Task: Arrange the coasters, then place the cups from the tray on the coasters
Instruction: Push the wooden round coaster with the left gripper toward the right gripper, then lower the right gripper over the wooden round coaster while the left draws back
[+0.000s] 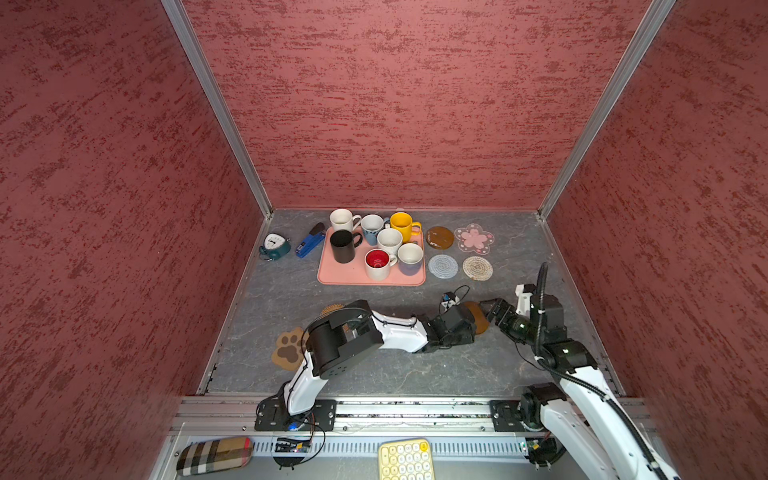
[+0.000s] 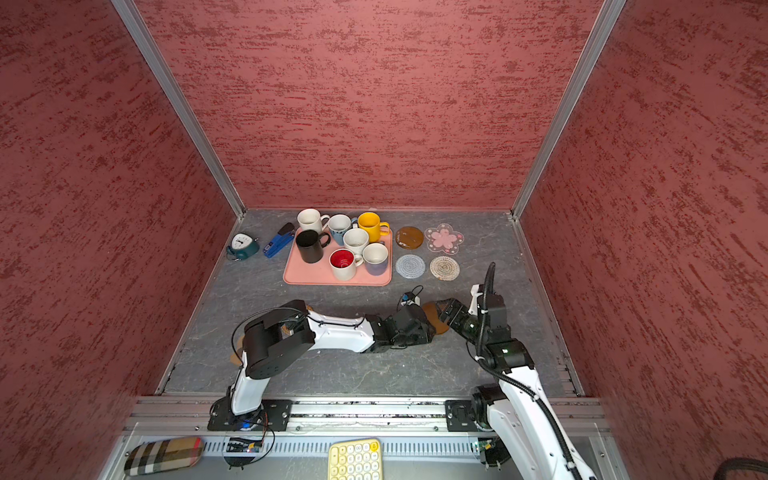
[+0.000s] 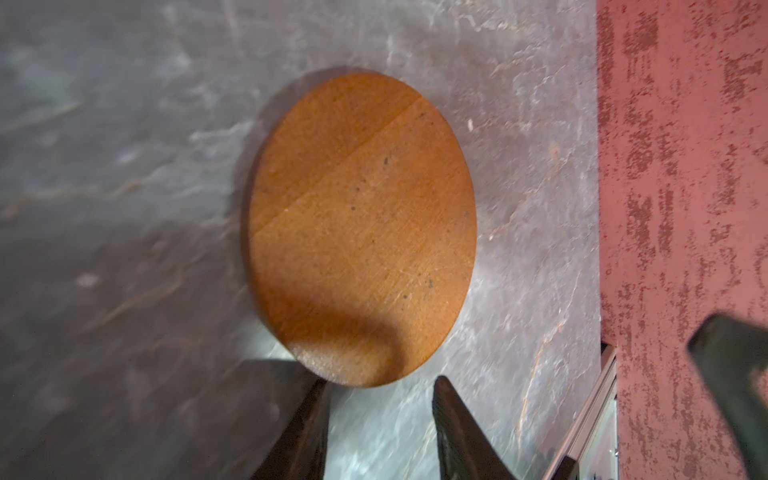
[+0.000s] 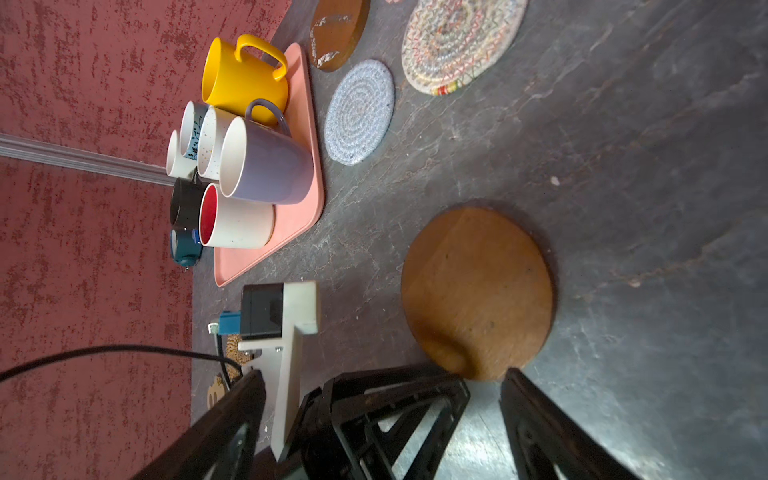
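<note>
1. The tray (image 1: pixel 336 276) lies at the far side of the surface (image 1: pixel 436 374), and we place all other things from it.
2. Seven mugs stand upright and crowded there. The black mug (image 1: pixel 343 246) is at the tray's left. The white mug with red inside (image 1: pixel 378 263) and the lavender mug (image 1: pixel 410 258) are along its near rim. The speckled white mug (image 1: pixel 389 241) is in the middle. The light blue mug (image 1: pixel 372 227) and the yellow mug (image 1: pixel 402 225) are at its far rim. The plain white mug (image 1: pixel 343 219) is at the far left corner; we cannot tell if its base is inside the rim.
3. Just beside the tray's right rim lie the far amber-brown disc (image 1: pixel 439 237) and the grey crochet coaster (image 1: pixel 443 266). Further right of these lie the pink flower coaster (image 1: pixel 474 238) and the beige woven coaster (image 1: pixel 477 268).
4. The near amber-brown disc (image 3: pixel 361 224) lies flat on the surface, on the robot's side of the tray's near right corner.
5. The left fingers (image 3: pixel 453 415) are partly open, with their tips at the edge of this disc. We see no grip on it.
6. The right fingers (image 4: pixel 536 419) stand wide apart close to the same disc and hold nothing.
7. The tan rattan coaster (image 1: pixel 332 309) is on the robot's side of the tray, mostly hidden under the left arm (image 1: pixel 399 332). The paw-print coaster (image 1: pixel 289 348) lies nearer to the robot, well apart from the tray.
</note>
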